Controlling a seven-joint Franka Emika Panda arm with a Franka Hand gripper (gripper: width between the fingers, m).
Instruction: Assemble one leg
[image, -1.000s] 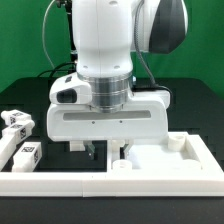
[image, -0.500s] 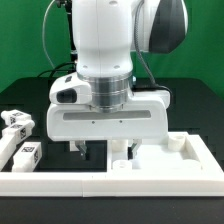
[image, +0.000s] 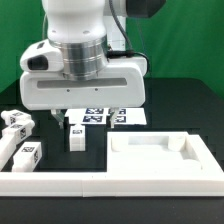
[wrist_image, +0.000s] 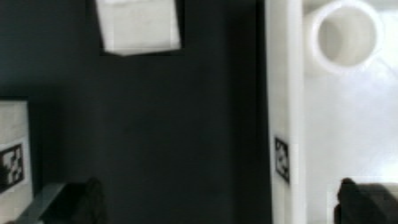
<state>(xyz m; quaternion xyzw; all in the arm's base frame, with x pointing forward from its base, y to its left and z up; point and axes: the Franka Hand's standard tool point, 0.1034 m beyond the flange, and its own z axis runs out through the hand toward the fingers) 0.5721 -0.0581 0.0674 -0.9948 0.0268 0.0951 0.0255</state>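
Note:
A leg (image: 75, 136), a small white post with a tag on its side, stands on the black table just below my hand. It also shows in the wrist view (wrist_image: 139, 26), ahead of the jaws and clear of them. My gripper (image: 85, 117) hangs above the table, open and empty (wrist_image: 217, 205). Its dark fingertips (wrist_image: 71, 204) are spread wide. One fingertip is over the large white panel (wrist_image: 338, 120), which has a round corner hole. The panel lies at the exterior view's right (image: 160, 152).
More white tagged posts (image: 26, 153) lie at the exterior view's left; one shows at the wrist view's edge (wrist_image: 9, 150). The marker board (image: 100, 117) lies behind the leg. A raised white border (image: 60, 186) runs along the front.
My arm has moved from over the panel toward the exterior view's left and risen. The leg and the marker board, hidden before, now show. The jaws hold nothing.

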